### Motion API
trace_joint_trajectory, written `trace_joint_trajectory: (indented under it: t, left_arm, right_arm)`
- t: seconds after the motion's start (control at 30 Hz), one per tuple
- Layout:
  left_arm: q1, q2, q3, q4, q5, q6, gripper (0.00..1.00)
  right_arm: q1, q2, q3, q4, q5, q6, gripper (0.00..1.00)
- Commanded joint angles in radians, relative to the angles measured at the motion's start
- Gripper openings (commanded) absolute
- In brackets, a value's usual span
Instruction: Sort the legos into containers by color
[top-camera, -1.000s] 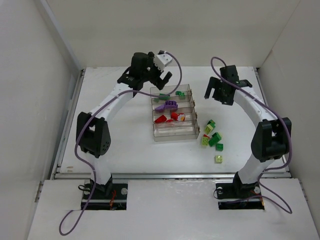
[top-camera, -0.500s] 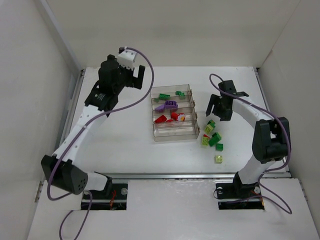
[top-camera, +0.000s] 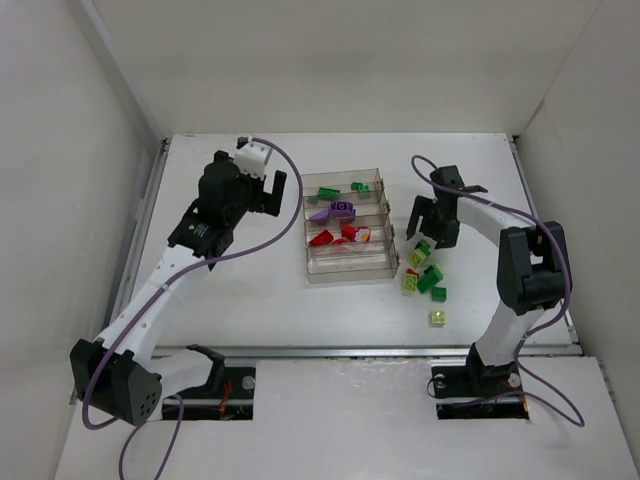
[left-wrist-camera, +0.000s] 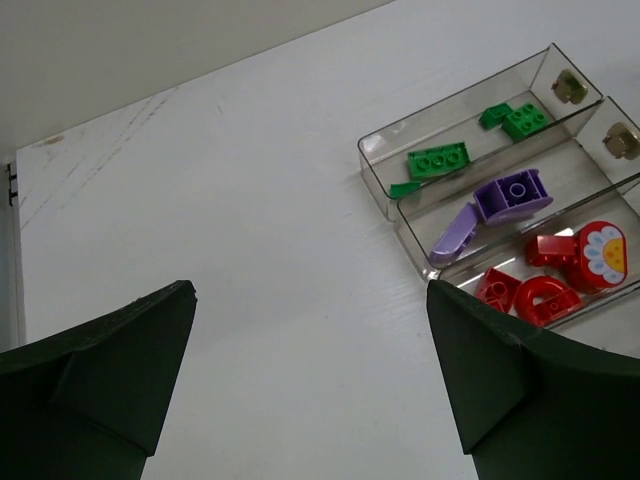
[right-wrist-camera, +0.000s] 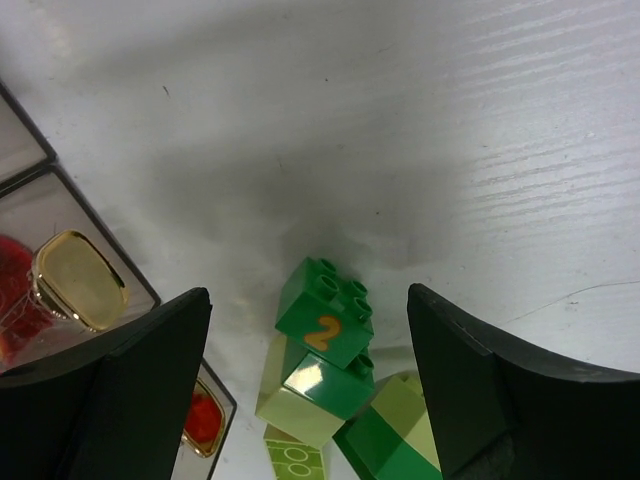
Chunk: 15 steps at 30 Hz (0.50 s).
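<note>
The containers are four parallel rows of one clear tray. Its far row holds dark green legos, the second row purple ones, the third red ones. My left gripper hangs open left of the tray, nothing between its fingers. My right gripper is low over the loose pile right of the tray. In the right wrist view it stands open astride a dark green brick marked with an orange 2, with gaps on both sides. That brick rests on a lime one.
More loose green and lime legos lie right of the tray, with one lime brick apart and nearer the arms. The tray's gold latch sits just left of my right gripper. White walls enclose the table.
My left arm has drawn back from over the tray's far end to its left side. My right arm has come down and nearer, onto the loose pile.
</note>
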Motion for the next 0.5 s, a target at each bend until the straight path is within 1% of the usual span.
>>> trace_joint_trajectory:
  t: [0.0, 0.07, 0.2, 0.23, 0.27, 0.33, 0.4, 0.47]
  left_arm:
    - [-0.023, -0.052, -0.014, 0.088, 0.016, -0.024, 1.00]
    - [-0.023, -0.062, -0.038, 0.097, 0.026, -0.034, 1.00]
    - [-0.023, -0.084, -0.058, 0.097, 0.026, -0.059, 1.00]
    - [-0.023, -0.084, -0.059, 0.097, 0.026, -0.059, 1.00]
    - [-0.023, -0.084, -0.059, 0.097, 0.026, -0.070, 1.00]
    - [-0.023, -0.093, -0.068, 0.097, 0.026, -0.070, 1.00]
    - [-0.023, -0.093, -0.068, 0.097, 0.036, -0.070, 0.99]
    - [-0.023, -0.093, -0.068, 0.097, 0.045, -0.070, 0.99]
  right_arm:
    - [0.021, 0.022, -0.005, 0.030, 0.033, 0.030, 0.84]
    - [0.045, 0.038, -0.005, 0.030, 0.045, 0.030, 0.82]
    - [0.045, 0.029, -0.005, 0.030, 0.058, 0.041, 0.70]
    - [0.045, 0.020, -0.005, 0.039, 0.058, 0.041, 0.64]
    - [0.045, 0.020, -0.005, 0.039, 0.071, 0.041, 0.63]
    - [0.045, 0.020, 0.008, 0.016, 0.071, 0.041, 0.63]
    - [0.045, 0.030, 0.019, 0.007, 0.071, 0.029, 0.67]
    - [0.054, 0.030, 0.010, -0.002, 0.071, 0.029, 0.69]
